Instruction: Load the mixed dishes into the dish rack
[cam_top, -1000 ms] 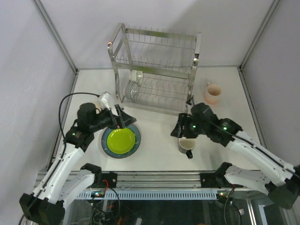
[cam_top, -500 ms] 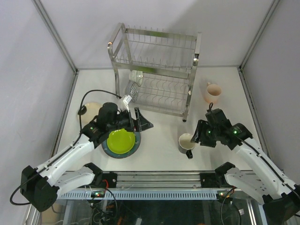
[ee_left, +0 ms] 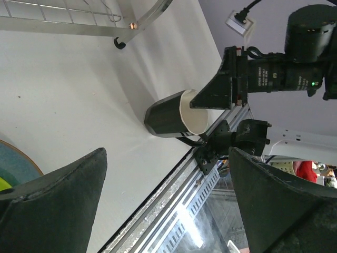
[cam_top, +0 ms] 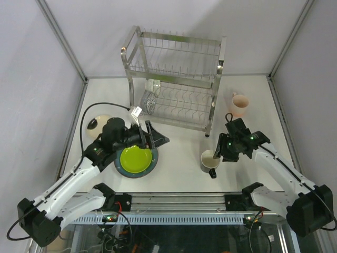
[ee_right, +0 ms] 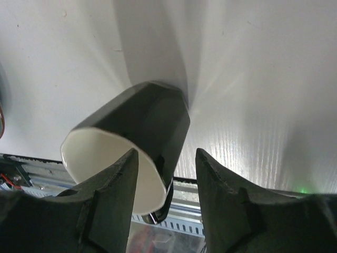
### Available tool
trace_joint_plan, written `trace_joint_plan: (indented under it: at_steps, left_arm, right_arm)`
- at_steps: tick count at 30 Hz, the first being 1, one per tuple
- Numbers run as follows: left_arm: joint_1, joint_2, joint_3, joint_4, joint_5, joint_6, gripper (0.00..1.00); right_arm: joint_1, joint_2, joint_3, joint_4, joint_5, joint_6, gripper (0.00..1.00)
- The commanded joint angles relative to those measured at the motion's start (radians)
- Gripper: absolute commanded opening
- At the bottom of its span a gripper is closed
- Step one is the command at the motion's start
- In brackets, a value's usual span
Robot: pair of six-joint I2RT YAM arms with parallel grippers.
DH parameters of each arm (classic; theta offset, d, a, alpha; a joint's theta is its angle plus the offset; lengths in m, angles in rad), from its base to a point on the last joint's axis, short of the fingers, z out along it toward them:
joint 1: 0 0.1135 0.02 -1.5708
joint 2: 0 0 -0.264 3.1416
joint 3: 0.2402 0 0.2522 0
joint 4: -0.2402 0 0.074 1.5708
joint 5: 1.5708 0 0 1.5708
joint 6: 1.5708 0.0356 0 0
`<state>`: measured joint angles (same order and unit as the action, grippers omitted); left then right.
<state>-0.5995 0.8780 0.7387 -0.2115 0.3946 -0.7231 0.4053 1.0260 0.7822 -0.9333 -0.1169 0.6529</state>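
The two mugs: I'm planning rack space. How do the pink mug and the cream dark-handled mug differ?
The pink mug looks pink throughout; the cream dark-handled mug is dark outside, cream inside. The pink mug stands alone right of the dish rack; the cream dark-handled mug sits nearer the arms, with the right end effector straddling its wall. Both stand upright.

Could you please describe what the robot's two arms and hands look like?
Both the left arm and right arm have white shells with black joint housings and small green lights. A thin black cable loops beside the left arm, and a white tag sits near its wrist. The left hand and right hand are black, each with two broad, wedge-shaped fingers.
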Motion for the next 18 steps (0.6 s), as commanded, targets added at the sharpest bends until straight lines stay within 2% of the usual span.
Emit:
trace_joint_plan:
  at_steps: [1,7,9,11,15,18]
  left_arm:
    - [-0.003,-0.030,0.005,-0.015,-0.009,0.006,1.00]
    - [-0.003,-0.053,-0.009,-0.005,0.013,0.015,1.00]
    - [-0.003,-0.055,-0.016,0.000,0.024,0.017,1.00]
    - [-0.003,-0.062,-0.027,0.004,0.030,0.015,1.00]
    - [-0.003,-0.085,-0.048,0.012,0.025,0.007,1.00]
    - [-0.003,-0.097,-0.063,0.032,0.034,-0.006,1.00]
  right_arm:
    - [-0.001,0.048,-0.003,0.103,-0.006,-0.032,0.46]
    - [0.010,0.126,-0.032,0.174,-0.018,-0.031,0.41]
    - [0.013,0.140,-0.042,0.195,-0.021,-0.028,0.37]
    - [0.019,0.150,-0.048,0.208,-0.018,-0.028,0.29]
    - [0.021,0.121,-0.048,0.199,-0.015,-0.025,0.00]
    - [0.014,0.054,-0.047,0.182,-0.037,-0.006,0.00]
